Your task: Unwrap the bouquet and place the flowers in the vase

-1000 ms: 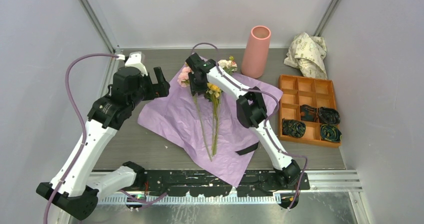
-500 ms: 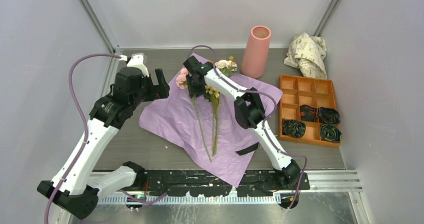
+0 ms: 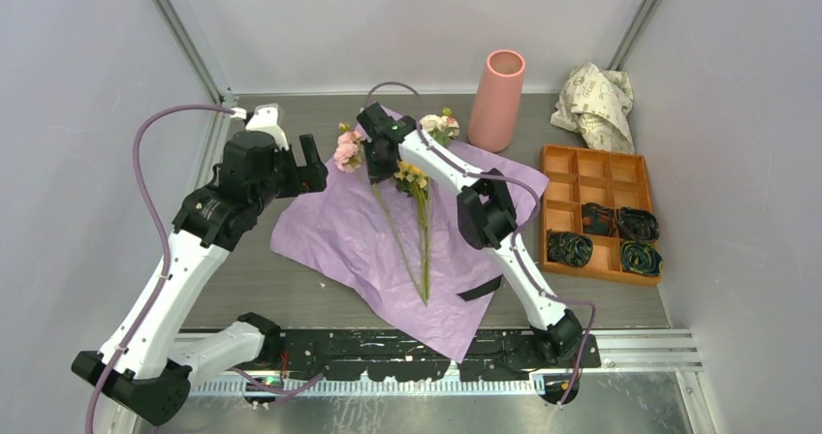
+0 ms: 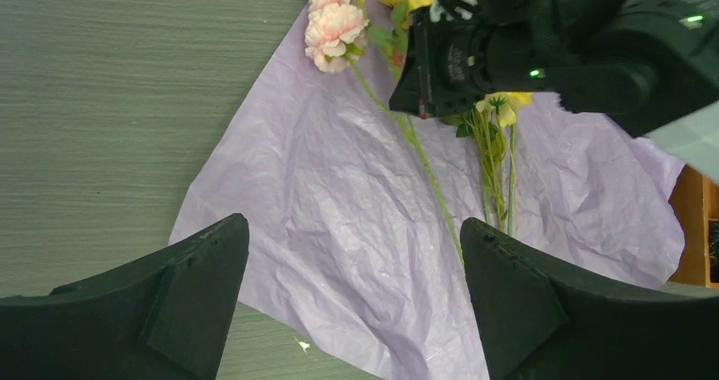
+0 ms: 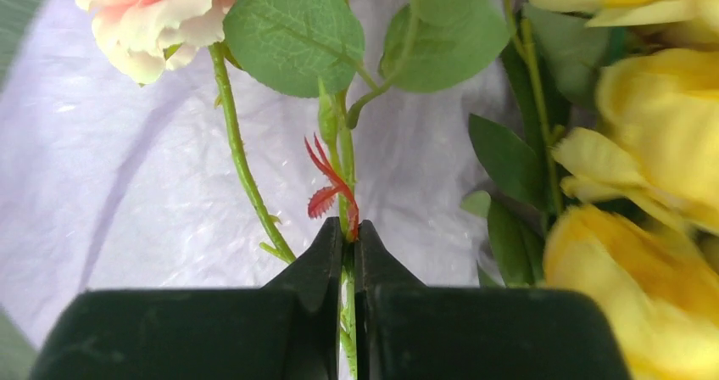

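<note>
One flower stem (image 5: 346, 155) newly in right hand (image 5: 348, 231)

Flowers (image 3: 411, 174) on spread lilac paper (image 3: 339, 231), two grippers close by.
The flowers lie with heads toward twelve o'clock; the right gripper (image 3: 376, 166) sits over their stems, the left gripper (image 3: 310, 161) at nine o'clock from it. The vase (image 3: 497, 90) stands upright at one o'clock, the orange tray (image 3: 554, 163) at three.

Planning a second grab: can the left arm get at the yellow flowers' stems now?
Probably yes. The stems lie bare on the purple paper; the left gripper is open, facing them; the right gripper, shut on a flower stem, crowds only the blooms.
</note>
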Tool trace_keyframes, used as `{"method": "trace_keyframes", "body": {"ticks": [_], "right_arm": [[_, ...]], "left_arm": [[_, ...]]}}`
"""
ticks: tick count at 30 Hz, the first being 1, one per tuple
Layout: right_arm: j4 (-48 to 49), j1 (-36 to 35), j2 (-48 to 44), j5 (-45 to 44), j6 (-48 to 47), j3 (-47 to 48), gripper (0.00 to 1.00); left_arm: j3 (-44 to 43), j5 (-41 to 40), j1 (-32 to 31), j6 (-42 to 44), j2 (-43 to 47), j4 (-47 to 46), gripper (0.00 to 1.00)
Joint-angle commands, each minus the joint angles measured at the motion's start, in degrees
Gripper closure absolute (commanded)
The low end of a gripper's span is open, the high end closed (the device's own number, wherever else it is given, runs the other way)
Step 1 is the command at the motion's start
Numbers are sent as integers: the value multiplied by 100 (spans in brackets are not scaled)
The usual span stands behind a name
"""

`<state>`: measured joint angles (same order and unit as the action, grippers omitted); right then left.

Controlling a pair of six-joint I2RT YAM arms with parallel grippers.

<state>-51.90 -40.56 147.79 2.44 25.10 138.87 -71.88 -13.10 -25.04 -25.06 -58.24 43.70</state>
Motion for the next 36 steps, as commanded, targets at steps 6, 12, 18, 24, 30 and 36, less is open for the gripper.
{"method": "trace_keyframes", "body": {"ticks": [6, 12, 18, 24, 30, 36], "right_arm": [[1186, -31, -3018, -721, -578, -330, 99], [2810, -30, -4575, -1644, -1177, -1480, 99], [5863, -21, -5881, -2817, -2424, -3057, 99], [8230, 102, -5930, -3316, -3909, -3460, 99], [8902, 761, -5410, -3289, -4188, -2678, 99], [8595, 1372, -4764, -3209, -4150, -1470, 99]], "left_arm": [[-84, -196, 26, 44, 442, -126, 6], [-56, -54, 25, 78, 540, -221, 6], [-118, 363, 28, 9, 286, -382, 7], [-160, 700, 30, -114, 37, -539, 9], [-141, 822, 30, -140, -20, -707, 9], [-134, 879, 19, -191, -130, -814, 9]]}}
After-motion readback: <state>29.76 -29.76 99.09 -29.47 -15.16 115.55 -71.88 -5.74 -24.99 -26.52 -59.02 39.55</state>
